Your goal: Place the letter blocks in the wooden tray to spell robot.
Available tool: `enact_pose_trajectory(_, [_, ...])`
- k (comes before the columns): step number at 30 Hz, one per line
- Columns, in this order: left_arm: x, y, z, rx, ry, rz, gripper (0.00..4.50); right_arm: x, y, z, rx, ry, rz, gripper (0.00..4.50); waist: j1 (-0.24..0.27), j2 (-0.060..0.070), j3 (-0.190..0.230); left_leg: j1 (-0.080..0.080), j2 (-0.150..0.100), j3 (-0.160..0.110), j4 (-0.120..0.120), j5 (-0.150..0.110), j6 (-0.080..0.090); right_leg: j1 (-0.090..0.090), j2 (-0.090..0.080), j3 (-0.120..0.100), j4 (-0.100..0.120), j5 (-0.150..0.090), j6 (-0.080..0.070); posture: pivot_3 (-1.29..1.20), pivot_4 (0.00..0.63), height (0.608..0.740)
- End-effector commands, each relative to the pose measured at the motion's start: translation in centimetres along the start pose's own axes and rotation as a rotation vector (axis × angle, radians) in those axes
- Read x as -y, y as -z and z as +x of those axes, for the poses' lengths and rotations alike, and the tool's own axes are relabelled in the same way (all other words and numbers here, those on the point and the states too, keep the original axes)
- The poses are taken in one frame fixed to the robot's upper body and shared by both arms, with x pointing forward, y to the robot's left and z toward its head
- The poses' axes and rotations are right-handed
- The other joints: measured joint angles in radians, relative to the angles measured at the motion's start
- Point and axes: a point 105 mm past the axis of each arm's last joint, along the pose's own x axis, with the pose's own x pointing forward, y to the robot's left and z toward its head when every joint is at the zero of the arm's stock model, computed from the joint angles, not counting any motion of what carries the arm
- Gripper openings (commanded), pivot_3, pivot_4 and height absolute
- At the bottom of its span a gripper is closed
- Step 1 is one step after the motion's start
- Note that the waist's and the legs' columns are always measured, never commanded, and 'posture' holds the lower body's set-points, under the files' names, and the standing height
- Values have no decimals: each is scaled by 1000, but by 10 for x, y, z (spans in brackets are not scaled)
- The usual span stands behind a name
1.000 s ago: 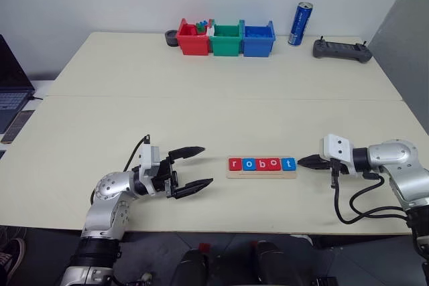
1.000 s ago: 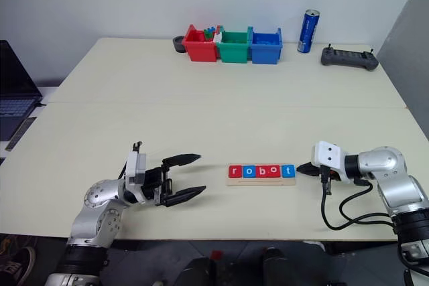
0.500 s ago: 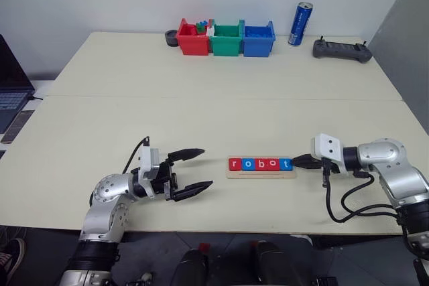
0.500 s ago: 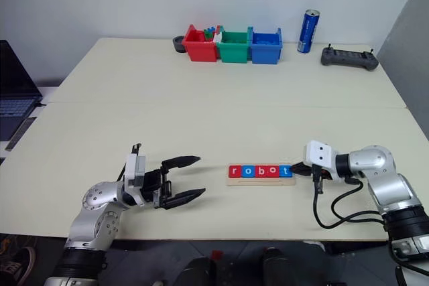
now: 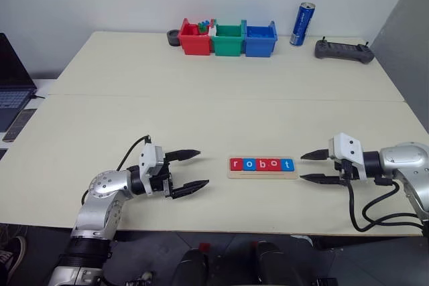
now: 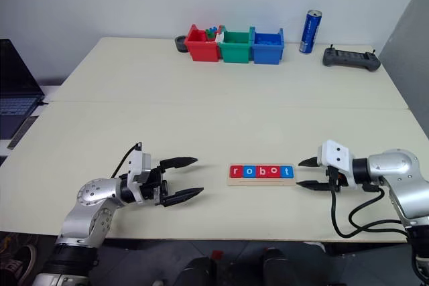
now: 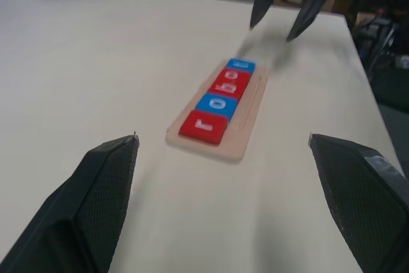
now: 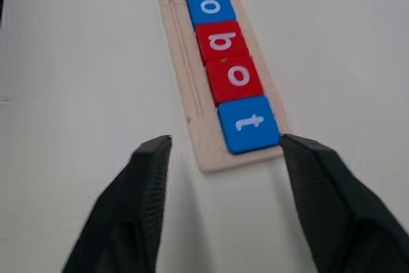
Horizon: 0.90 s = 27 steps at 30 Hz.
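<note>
Five letter blocks [image 5: 263, 164] lie in a row in the wooden tray [image 5: 262, 175] near the table's front edge: red r, blue o, red b, red o, blue t [image 8: 248, 123]. They sit side by side and read "robot". To the tray's right my right gripper [image 5: 301, 167] is open, its tips a short way off the tray's end and touching nothing. On the other side my left gripper [image 5: 203, 167] is also open and empty, pointing at the tray's left end from a small gap. Pale bare wood with a groove [image 8: 190, 107] runs beside the tiles.
Red [image 5: 194, 39], green [image 5: 228, 39] and blue [image 5: 260, 38] bins stand in a row at the table's far edge. A blue can [image 5: 301, 25] and a black controller [image 5: 344, 50] sit to their right. A laptop [image 5: 10, 85] lies off the left side.
My right gripper, shut with its tip at the tray's right end half a second ago, has drawn back to the right and opened. The left gripper has stayed put, open.
</note>
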Motion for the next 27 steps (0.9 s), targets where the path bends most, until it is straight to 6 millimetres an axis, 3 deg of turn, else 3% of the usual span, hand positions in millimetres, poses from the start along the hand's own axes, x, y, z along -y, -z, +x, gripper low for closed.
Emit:
enact_pose_trajectory(1, [3,-9,10,-7,-7,75,4500,8,-7,-10,14,72,-37,4036,-2,0,0,0,0,0,0,0,0,0,0,0,0,0,0,0,150,740])
enact_pose_trajectory(3, [5,-13,14,0,-17,95,4500,4,-8,-10,19,58,-45,4477,-2,0,0,0,0,0,0,0,0,0,0,0,0,0,0,0,150,740])
enact_pose_trajectory(27, [4,-16,23,13,-53,123,4500,7,-11,-10,24,44,-51,4477,0,0,0,0,0,0,0,0,0,0,0,0,0,0,0,0,150,740])
